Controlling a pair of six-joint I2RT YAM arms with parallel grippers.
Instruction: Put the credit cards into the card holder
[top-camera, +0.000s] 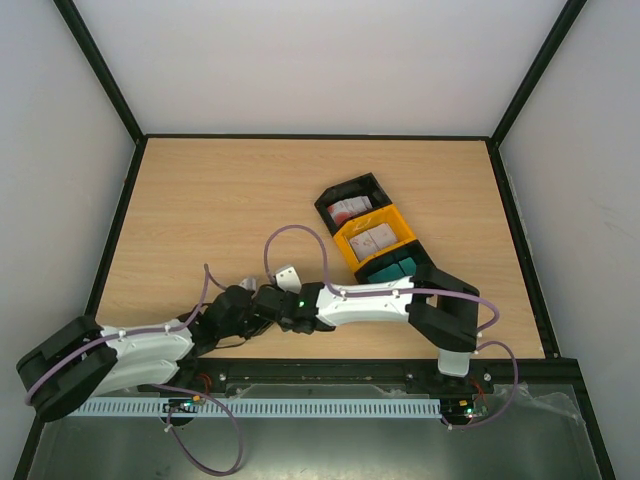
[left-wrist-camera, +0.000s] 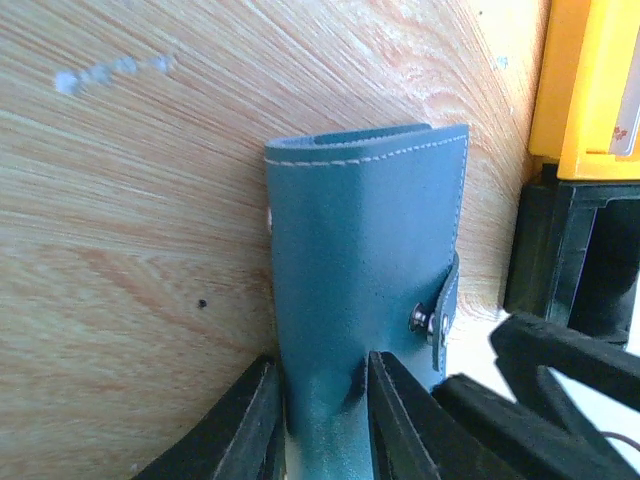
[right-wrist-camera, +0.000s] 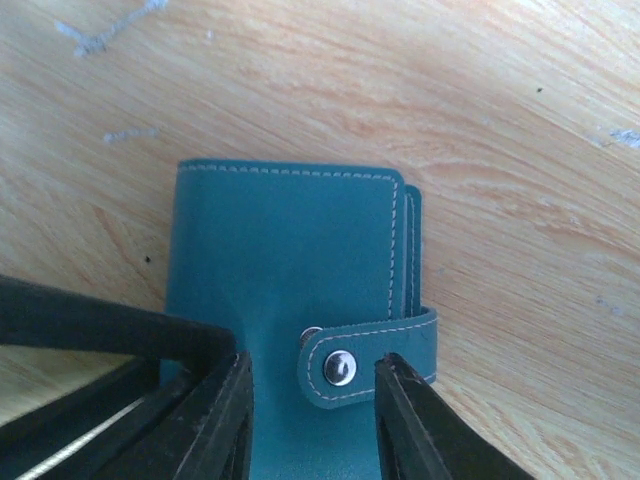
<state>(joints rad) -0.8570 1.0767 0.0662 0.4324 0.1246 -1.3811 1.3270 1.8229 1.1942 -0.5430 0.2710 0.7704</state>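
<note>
The card holder (right-wrist-camera: 280, 250) is a teal-blue folded wallet lying on the wooden table. My left gripper (left-wrist-camera: 322, 365) is shut on its near end and dents the leather (left-wrist-camera: 360, 250). My right gripper (right-wrist-camera: 312, 362) stands open, its fingers on either side of the snap tab (right-wrist-camera: 365, 360). The tab sits slightly off its stud. Two credit cards (top-camera: 348, 208), white with red marks, lie in the far black bin. Two more credit cards lie in the yellow bin. In the top view both grippers (top-camera: 258, 303) meet low on the table and hide the wallet.
A three-bin tray lies right of centre: black bin (top-camera: 325, 203), yellow bin (top-camera: 347, 245) and second black bin (top-camera: 395, 268). The right arm's elbow (top-camera: 450, 310) lies just below the second black bin. The yellow bin's wall (left-wrist-camera: 590, 80) shows close to the wallet in the left wrist view.
</note>
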